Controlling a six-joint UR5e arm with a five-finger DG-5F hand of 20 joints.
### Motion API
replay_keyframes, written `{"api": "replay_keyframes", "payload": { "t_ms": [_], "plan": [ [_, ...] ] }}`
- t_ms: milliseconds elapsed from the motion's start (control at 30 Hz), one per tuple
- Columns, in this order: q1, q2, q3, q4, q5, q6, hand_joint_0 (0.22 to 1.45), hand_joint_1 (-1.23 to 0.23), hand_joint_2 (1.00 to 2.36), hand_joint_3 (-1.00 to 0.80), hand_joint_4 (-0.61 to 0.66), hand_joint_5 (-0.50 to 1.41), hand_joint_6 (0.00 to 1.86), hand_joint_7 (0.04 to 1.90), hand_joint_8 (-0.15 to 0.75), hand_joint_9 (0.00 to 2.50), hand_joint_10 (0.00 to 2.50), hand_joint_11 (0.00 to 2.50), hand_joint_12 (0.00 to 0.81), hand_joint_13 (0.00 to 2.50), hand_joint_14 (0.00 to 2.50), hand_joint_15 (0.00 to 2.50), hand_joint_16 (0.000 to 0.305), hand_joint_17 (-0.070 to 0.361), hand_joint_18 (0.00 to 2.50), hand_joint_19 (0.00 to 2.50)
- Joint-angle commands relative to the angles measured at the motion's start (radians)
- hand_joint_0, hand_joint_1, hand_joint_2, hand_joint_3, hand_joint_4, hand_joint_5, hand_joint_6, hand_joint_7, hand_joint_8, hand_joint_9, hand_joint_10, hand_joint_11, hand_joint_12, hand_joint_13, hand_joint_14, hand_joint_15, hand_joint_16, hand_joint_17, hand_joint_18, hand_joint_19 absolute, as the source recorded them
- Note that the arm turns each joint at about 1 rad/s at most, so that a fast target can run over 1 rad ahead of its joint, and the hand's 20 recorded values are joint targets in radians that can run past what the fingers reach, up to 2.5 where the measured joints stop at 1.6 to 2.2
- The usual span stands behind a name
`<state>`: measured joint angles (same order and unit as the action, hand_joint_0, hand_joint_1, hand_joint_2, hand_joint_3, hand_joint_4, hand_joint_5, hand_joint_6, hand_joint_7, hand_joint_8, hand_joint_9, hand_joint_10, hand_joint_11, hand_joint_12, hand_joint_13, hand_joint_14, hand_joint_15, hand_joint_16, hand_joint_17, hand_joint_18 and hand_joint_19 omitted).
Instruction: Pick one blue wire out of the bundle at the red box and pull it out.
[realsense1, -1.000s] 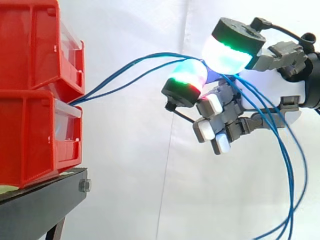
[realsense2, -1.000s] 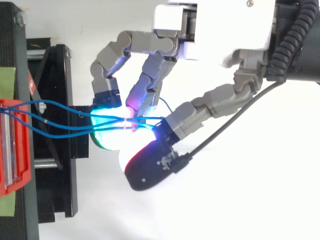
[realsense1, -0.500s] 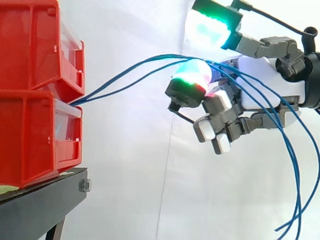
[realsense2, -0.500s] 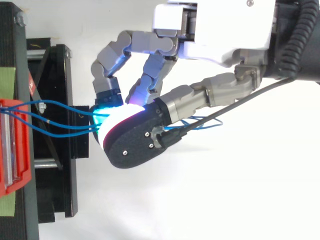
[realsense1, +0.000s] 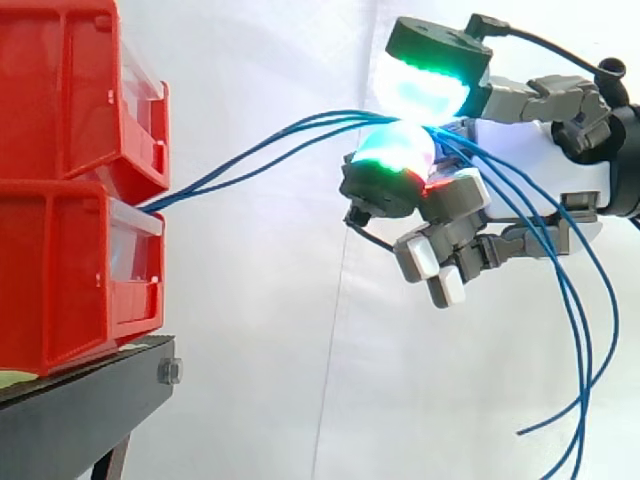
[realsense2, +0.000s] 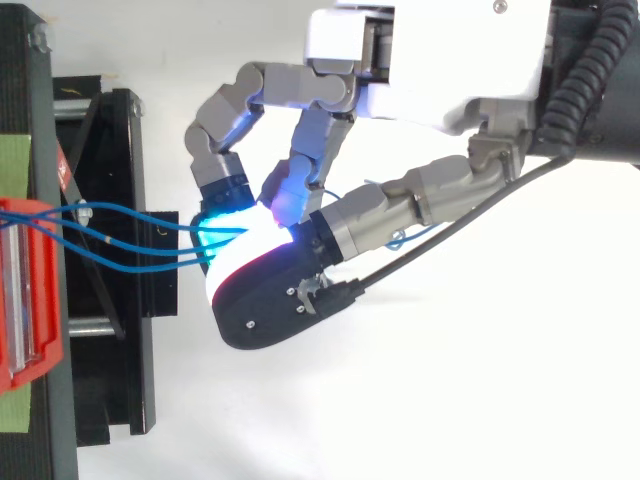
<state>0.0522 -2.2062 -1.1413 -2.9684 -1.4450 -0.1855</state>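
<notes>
hand (realsense1: 575, 170) is pinching blue wires (realsense1: 230, 165) between two closed glowing pads, right of the red box (realsense1: 60, 280); wire ends are hanging right.

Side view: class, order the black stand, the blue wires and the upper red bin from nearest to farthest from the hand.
1. blue wires: pinched in the hand itself.
2. upper red bin: to the left, about level with the hand.
3. black stand: lower left corner.
</notes>
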Motion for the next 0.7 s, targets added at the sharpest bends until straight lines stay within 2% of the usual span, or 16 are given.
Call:
{"api": "replay_keyframes", "payload": {
  "t_ms": [0, 100, 300, 367, 400, 533, 600, 667],
  "plan": [
    [0.000, 0.000, 0.000, 0.000, 0.000, 0.000, 0.63, -0.89, 1.01, -0.34, 0.16, -0.10, 0.92, 1.16, 0.373, 1.18, 0.02, 0.80, 0.429, 1.01, 0.02, 0.58, 0.050, 0.113, 0.96, 0.55],
    [0.000, -0.001, 0.000, -0.001, 0.000, 0.000, 0.65, -0.93, 1.00, -0.50, 0.14, -0.11, 0.92, 1.13, 0.359, 1.15, 0.02, 0.80, 0.426, 0.98, 0.02, 0.57, 0.050, 0.113, 0.94, 0.53],
    [0.000, 0.000, 0.000, -0.001, 0.000, 0.000, 0.59, -0.93, 1.00, -0.50, 0.17, -0.12, 0.92, 1.08, 0.355, 1.10, 0.02, 0.79, 0.429, 0.95, 0.02, 0.57, 0.051, 0.115, 0.92, 0.54],
    [0.000, 0.000, 0.000, -0.001, 0.000, 0.000, 0.51, -0.83, 1.00, -0.50, 0.19, -0.11, 0.92, 1.07, 0.377, 1.12, 0.01, 0.78, 0.451, 0.96, 0.02, 0.57, 0.055, 0.125, 0.94, 0.56],
    [0.000, 0.000, 0.000, -0.001, 0.000, 0.000, 0.47, -0.70, 1.00, -0.50, 0.19, -0.11, 0.92, 1.07, 0.391, 1.14, 0.01, 0.78, 0.466, 0.97, 0.02, 0.57, 0.060, 0.134, 0.96, 0.56],
    [0.000, 0.000, 0.000, -0.001, -0.002, 0.000, 0.47, -0.48, 1.00, -0.50, 0.19, -0.10, 0.90, 1.12, 0.411, 1.20, 0.02, 0.76, 0.473, 0.99, 0.02, 0.56, 0.060, 0.136, 0.95, 0.58],
    [0.000, 0.000, 0.000, -0.001, 0.000, 0.000, 0.51, -0.44, 1.00, -0.50, 0.18, -0.09, 0.90, 1.14, 0.398, 1.22, 0.02, 0.77, 0.457, 0.99, 0.02, 0.57, 0.057, 0.128, 0.92, 0.61],
    [0.000, 0.000, 0.000, -0.001, 0.000, 0.000, 0.55, -0.48, 1.00, -0.50, 0.19, -0.09, 0.90, 1.17, 0.391, 1.23, 0.02, 0.77, 0.448, 0.99, 0.02, 0.57, 0.055, 0.123, 0.92, 0.62]
  ]
}}
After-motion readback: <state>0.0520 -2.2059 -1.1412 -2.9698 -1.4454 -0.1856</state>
